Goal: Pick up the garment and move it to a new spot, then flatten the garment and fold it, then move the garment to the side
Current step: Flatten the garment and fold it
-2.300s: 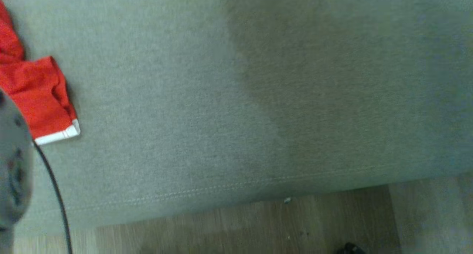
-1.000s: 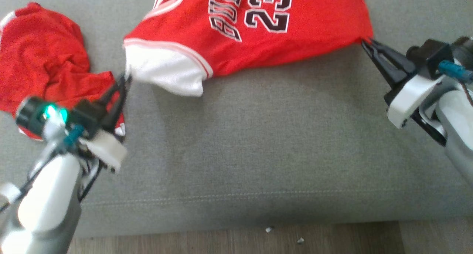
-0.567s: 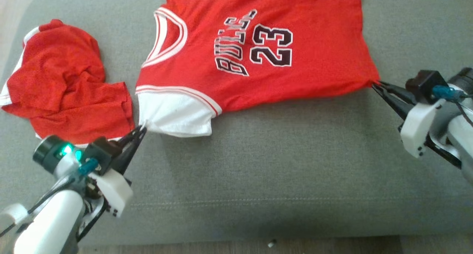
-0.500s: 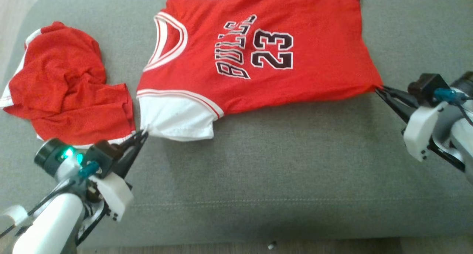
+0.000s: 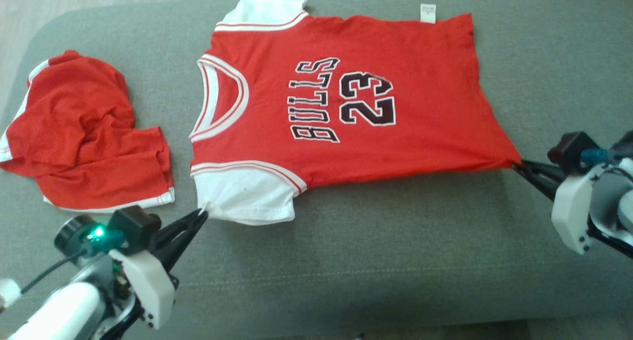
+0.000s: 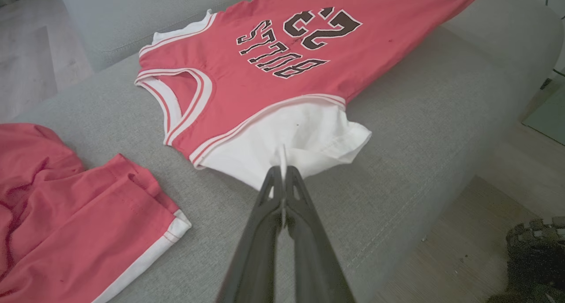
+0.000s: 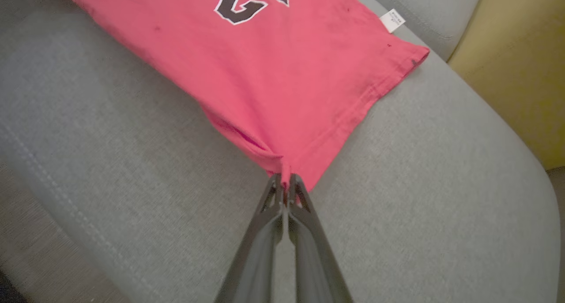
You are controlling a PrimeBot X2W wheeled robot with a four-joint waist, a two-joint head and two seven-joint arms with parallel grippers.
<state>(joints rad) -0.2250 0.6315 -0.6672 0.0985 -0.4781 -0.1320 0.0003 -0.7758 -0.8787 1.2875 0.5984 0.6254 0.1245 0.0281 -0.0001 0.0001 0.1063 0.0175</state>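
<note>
While the jersey [image 5: 346, 107] lies w/ its front up on the couch [image 5: 395, 261], left gripper [image 5: 202, 215] pinches its white sleeve, right gripper [image 5: 519, 166] clamps the hem corner.

Grey fabric sofa seat [image 5: 346, 261], stitched seam near front edge; wood-plank floor [image 6: 485, 215] below; yellow panel [image 7: 521, 51] behind.

The jersey [image 7: 265, 73] runs off the right wrist view's top; its tag [image 5: 428, 12] (white) is too small to read.
</note>
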